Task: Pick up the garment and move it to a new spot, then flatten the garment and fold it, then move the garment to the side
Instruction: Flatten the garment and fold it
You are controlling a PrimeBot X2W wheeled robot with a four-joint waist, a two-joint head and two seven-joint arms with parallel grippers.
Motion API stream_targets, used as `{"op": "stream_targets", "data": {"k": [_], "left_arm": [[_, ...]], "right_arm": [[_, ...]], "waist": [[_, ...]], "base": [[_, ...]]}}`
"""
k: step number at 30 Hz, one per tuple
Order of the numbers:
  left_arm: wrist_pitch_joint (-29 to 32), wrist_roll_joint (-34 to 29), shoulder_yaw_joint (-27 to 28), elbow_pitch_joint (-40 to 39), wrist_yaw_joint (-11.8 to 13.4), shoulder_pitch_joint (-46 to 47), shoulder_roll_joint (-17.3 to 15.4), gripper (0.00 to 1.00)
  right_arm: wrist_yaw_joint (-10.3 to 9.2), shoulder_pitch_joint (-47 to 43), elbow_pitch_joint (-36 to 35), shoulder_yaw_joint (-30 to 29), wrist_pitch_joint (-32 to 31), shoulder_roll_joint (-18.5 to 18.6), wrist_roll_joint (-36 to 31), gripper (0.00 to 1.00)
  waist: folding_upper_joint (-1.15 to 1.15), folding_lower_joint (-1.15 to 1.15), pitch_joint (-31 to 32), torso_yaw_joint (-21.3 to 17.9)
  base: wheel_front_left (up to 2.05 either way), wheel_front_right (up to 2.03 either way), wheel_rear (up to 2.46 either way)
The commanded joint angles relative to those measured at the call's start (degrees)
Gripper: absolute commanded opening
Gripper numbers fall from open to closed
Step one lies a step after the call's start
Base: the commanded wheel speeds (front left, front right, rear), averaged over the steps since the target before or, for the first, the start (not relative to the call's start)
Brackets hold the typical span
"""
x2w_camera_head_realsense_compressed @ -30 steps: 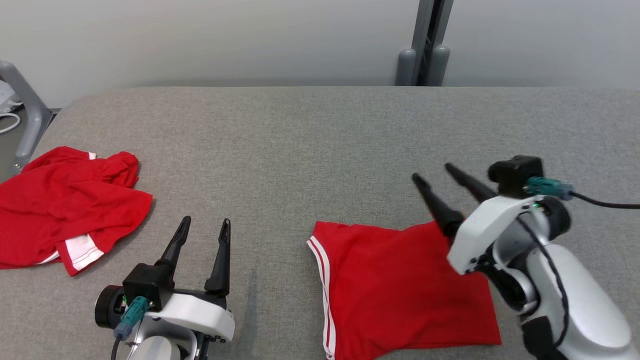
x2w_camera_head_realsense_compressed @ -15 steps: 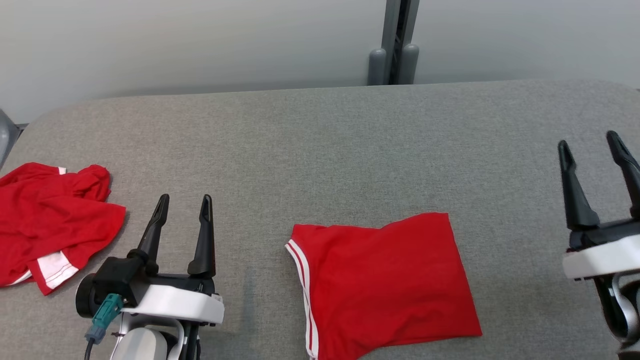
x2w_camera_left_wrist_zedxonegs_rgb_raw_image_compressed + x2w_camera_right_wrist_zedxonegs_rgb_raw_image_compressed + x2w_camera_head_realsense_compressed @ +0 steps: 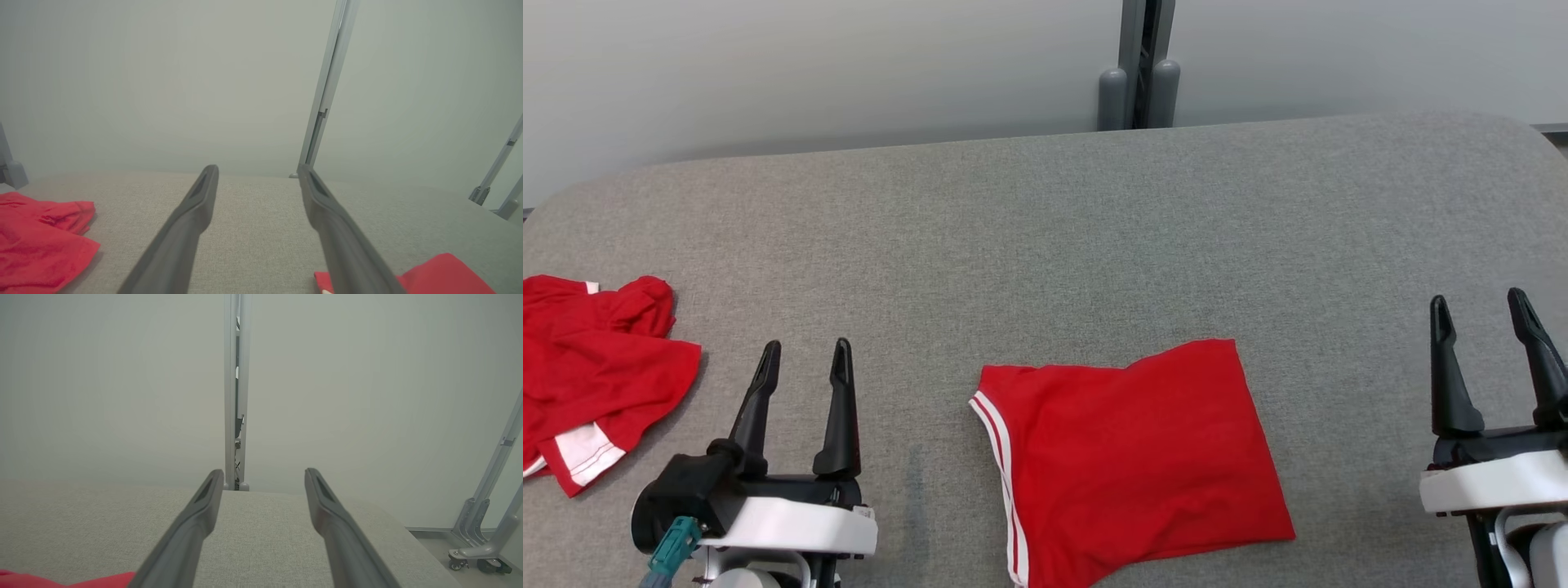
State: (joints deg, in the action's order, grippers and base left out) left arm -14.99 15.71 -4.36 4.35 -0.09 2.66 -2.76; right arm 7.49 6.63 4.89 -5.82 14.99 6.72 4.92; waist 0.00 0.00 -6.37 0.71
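A folded red garment point(image 3: 1131, 461) with white stripes along its left edge lies flat on the grey table point(image 3: 1045, 237), near the front middle. Its corner shows in the left wrist view point(image 3: 441, 273) and a sliver in the right wrist view point(image 3: 61, 580). My left gripper point(image 3: 805, 355) stands open at the lower left, left of the garment and apart from it. My right gripper point(image 3: 1478, 306) stands open at the lower right, well right of the garment. Both hold nothing.
A second red garment point(image 3: 592, 367) with white trim lies crumpled at the table's left edge, seen too in the left wrist view point(image 3: 41, 241). A grey post point(image 3: 1139, 65) stands behind the table against the pale wall. Metal frame legs point(image 3: 486, 522) stand off the table's right end.
The right gripper drew back off the folded garment's top right corner to the lower right. The camera turned, so the whole picture slid left. The left arm rose and turned a little.
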Motion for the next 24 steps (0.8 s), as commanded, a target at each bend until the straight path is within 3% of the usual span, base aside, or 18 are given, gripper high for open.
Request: {"op": "stream_targets", "data": {"k": [1, 6, 24], "left_arm": [[-0.2, -0.2, 0.4, -0.4, 0.3, -0.5, -0.3, 1.0], [-0.2, -1.3, -0.4, -1.1, 0.4, -1.7, -0.2, 1.0], [-0.2, -0.9, -1.9, -1.2, 1.2, -2.4, -0.3, 1.0]], "right_arm": [[0.0, -0.2, -0.1, 0.3, 0.3, 0.0, 0.1, 1.0], [-0.01, 0.1, -0.2, 3.8, 0.3, 1.8, 1.5, 1.0], [0.0, 1.0, 1.4, 5.6, 0.3, 3.6, 2.5, 1.0]], "waist": [[0.0, 0.0, 0.0, 0.1], [0.0, 0.0, 0.0, 0.7], [0.0, 0.0, 0.2, 3.5]], "base": [[0.0, 0.0, 0.0], [0.0, 0.0, 0.0], [0.0, 0.0, 0.0]]}}
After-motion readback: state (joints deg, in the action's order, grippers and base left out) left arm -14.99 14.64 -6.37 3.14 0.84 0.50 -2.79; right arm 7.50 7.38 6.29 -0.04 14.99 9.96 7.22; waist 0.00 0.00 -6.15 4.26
